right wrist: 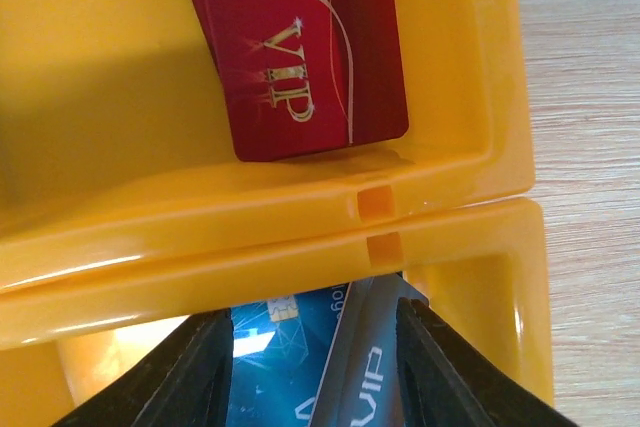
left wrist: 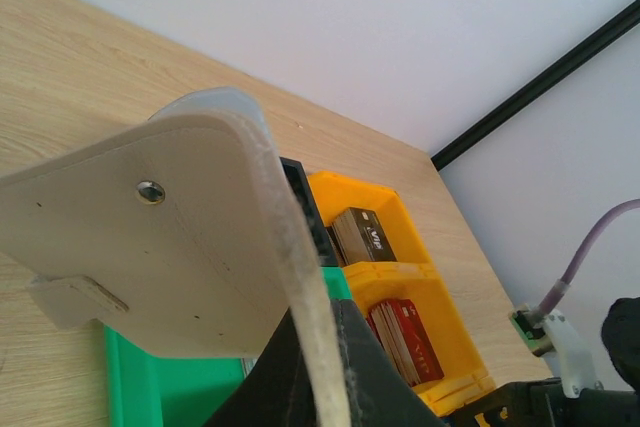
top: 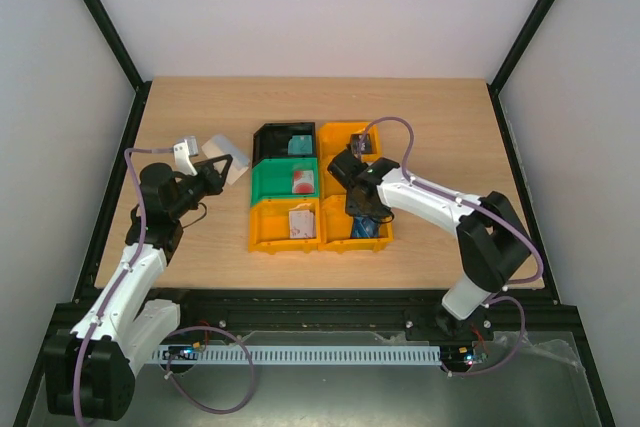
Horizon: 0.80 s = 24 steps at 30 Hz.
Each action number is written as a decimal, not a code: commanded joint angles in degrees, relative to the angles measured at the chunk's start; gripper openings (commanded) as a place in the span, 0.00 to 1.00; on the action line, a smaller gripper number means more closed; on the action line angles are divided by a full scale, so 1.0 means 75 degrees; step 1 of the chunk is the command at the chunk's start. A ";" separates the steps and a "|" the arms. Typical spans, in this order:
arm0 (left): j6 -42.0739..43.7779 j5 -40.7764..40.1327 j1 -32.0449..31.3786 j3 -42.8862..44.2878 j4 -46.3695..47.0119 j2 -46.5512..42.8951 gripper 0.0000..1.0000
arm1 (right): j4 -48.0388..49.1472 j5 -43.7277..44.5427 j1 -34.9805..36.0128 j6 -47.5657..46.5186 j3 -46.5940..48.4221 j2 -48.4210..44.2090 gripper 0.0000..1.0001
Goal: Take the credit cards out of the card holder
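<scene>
Two grippers: one over the bins, one holding the card holder.
The right gripper (right wrist: 312, 319) hangs over the nearest orange bin (right wrist: 500, 247), jaws part-way apart around a blue card (right wrist: 280, 352) and a grey card (right wrist: 372, 372); whether it grips them I cannot tell. A red card (right wrist: 300, 67) lies in the next bin. The left gripper (top: 222, 166), left of the bins, is clamped on the card holder (left wrist: 150, 247).

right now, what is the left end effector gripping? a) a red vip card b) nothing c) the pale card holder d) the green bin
C: the left end effector is shut on the card holder, whose pale flat sleeve fills the left wrist view and sits raised to the left of the bins in the top view.
</scene>
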 commanded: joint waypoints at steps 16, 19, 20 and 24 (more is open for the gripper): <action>0.0133 0.0084 0.0039 -0.0001 0.0346 -0.0020 0.02 | -0.0397 0.0395 -0.0022 -0.0090 -0.0140 0.0176 0.27; 0.0133 0.0079 0.0039 -0.0005 0.0336 -0.0022 0.02 | -0.0433 0.0399 -0.0024 -0.0092 -0.0152 0.0122 0.22; 0.0135 0.0077 0.0039 -0.0010 0.0334 -0.0026 0.02 | -0.0469 0.0429 -0.0022 -0.0095 -0.0134 0.0109 0.21; 0.0128 0.0082 0.0040 -0.0017 0.0346 -0.0008 0.02 | -0.0575 0.0528 -0.0020 -0.0111 -0.0087 0.0035 0.13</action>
